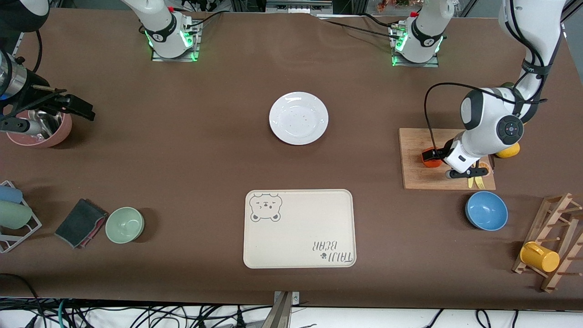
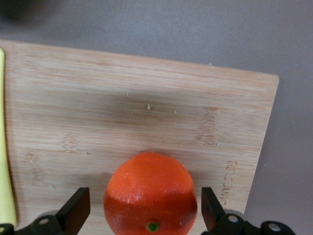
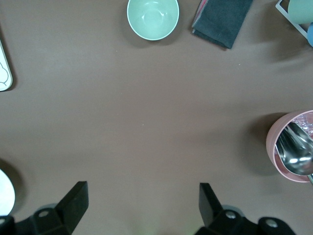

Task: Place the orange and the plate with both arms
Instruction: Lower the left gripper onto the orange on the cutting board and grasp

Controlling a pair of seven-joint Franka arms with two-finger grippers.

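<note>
The orange (image 2: 150, 193) rests on a wooden cutting board (image 2: 146, 107) at the left arm's end of the table. My left gripper (image 2: 145, 213) is down around it and open, one finger on each side with a small gap to the fruit. In the front view a gripper finger hides part of the orange (image 1: 430, 163). The white plate (image 1: 298, 117) lies bare in the middle of the table, nearer the robots' bases than the tray. My right gripper (image 3: 142, 210) hangs open over bare table beside a pink cup (image 1: 41, 130), holding nothing.
A beige bear-print tray (image 1: 299, 229) lies near the front edge. A blue bowl (image 1: 486, 210) and a rack with a yellow mug (image 1: 539, 256) stand nearer the camera than the board. A green bowl (image 1: 125, 224) and dark cloth (image 1: 80, 222) lie toward the right arm's end.
</note>
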